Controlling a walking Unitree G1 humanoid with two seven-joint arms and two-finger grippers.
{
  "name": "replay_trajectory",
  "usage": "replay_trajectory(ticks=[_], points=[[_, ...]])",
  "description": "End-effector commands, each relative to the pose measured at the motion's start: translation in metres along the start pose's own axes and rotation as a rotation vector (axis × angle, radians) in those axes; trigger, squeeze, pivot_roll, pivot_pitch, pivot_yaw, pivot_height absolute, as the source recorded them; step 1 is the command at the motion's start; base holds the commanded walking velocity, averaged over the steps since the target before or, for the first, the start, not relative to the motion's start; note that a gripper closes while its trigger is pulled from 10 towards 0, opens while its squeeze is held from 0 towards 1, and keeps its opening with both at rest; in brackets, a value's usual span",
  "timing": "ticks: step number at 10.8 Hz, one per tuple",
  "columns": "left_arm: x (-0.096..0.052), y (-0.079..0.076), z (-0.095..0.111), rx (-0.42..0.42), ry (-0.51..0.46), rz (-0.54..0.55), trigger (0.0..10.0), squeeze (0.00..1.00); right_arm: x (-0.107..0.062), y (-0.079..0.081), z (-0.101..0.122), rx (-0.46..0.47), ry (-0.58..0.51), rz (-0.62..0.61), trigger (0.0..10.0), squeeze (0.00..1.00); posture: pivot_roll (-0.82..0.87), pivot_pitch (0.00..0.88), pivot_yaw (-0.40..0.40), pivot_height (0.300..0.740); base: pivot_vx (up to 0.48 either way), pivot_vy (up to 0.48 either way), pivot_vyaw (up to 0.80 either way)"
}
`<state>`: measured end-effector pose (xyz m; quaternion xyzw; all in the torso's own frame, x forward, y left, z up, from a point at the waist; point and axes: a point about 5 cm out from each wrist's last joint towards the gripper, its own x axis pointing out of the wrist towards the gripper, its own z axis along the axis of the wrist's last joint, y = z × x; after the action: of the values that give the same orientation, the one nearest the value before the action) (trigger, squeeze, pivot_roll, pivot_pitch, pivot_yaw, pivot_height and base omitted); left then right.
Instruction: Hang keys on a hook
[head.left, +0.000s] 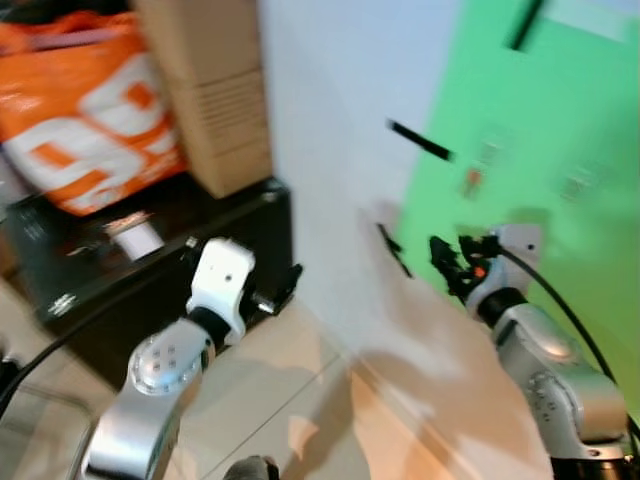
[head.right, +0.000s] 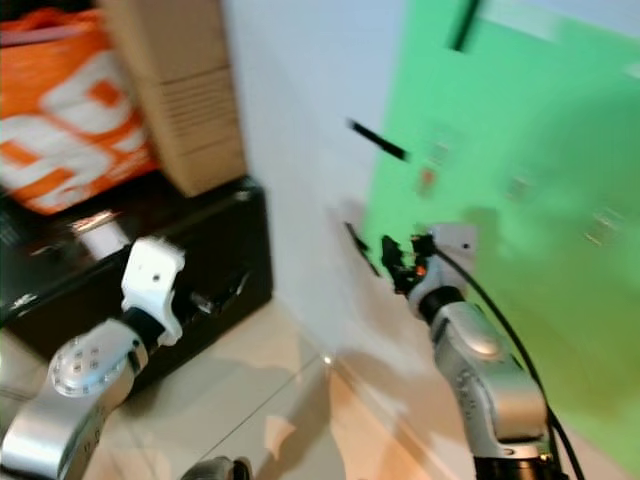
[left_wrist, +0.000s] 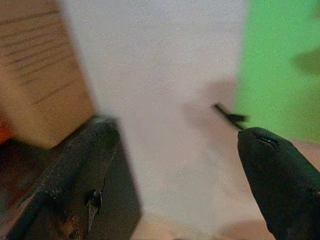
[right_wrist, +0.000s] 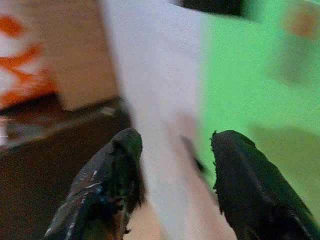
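Observation:
The whole picture is blurred. My left gripper (head.left: 283, 287) is raised in front of a black cabinet, and its fingers (left_wrist: 80, 165) stand open with nothing between them. My right gripper (head.left: 447, 256) is held up close to the seam between the white wall (head.left: 330, 120) and a green panel (head.left: 540, 130); it is open and empty too. A short black strip of tape lies flat on the white wall just left of the right gripper, and a longer black strip (head.left: 420, 140) sits higher up. Small blurred items, one of them orange (head.left: 470, 181), hang on the green panel.
At the left, an orange-and-white bag (head.left: 80, 110) and a cardboard box (head.left: 210, 90) rest on the low black cabinet (head.left: 150, 290). Pale floor tiles (head.left: 300, 400) run along the wall's foot. A black cable (head.left: 560, 300) loops over my right arm.

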<state>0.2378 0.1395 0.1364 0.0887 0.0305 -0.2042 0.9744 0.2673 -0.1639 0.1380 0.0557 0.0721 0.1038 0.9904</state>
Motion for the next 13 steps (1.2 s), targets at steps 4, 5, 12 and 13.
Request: replay_trajectory(ticks=[4, 5, 12, 13], points=[[-0.006, 0.006, -0.003, 0.048, -0.017, 0.124, 10.0, 0.0, 0.002, 0.02, -0.011, -0.033, 0.004, 0.087, 10.0, 1.0, -0.01, 0.0, -0.016, 0.74, 0.062, 0.0, 0.8], [-0.006, 0.009, -0.003, 0.053, -0.023, 0.144, 10.0, 0.0, 0.003, 0.023, -0.013, -0.047, 0.0, 0.102, 10.0, 1.0, -0.01, 0.0, -0.015, 0.74, 0.307, 0.0, 0.0], [-0.004, 0.025, -0.007, 0.039, -0.001, 0.185, 10.0, 0.0, 0.004, 0.01, -0.026, -0.054, 0.022, -0.076, 10.0, 1.0, -0.02, 0.0, -0.01, 0.74, 0.333, 0.0, 0.0], [-0.005, 0.025, -0.008, 0.035, 0.002, 0.188, 10.0, 0.0, 0.005, 0.012, -0.025, -0.062, 0.018, -0.067, 10.0, 1.0, -0.02, 0.0, -0.008, 0.74, 0.36, 0.0, 0.0]])
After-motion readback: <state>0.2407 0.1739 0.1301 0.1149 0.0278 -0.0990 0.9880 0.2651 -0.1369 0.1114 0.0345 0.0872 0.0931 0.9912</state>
